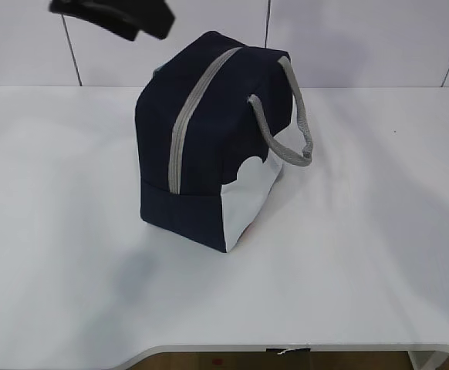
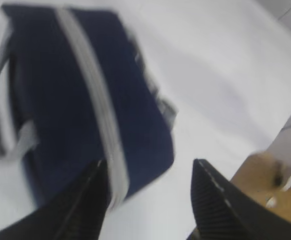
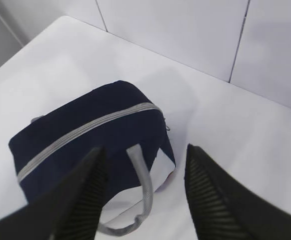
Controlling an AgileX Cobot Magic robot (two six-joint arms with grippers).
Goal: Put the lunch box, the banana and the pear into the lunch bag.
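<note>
Both grippers, left gripper (image 2: 148,200) and right gripper (image 3: 143,192), parted and empty above the zipped lunch bag (image 1: 201,146) mid-counter (image 1: 363,254).

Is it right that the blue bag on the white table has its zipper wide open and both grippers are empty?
Not quite. The zipper on the blue bag is closed all the way along the top, not wide open; the exterior view shows this, and the right wrist view agrees. The rest is right: the bag stands on the white table, and the left gripper and right gripper are both open and empty.
</note>
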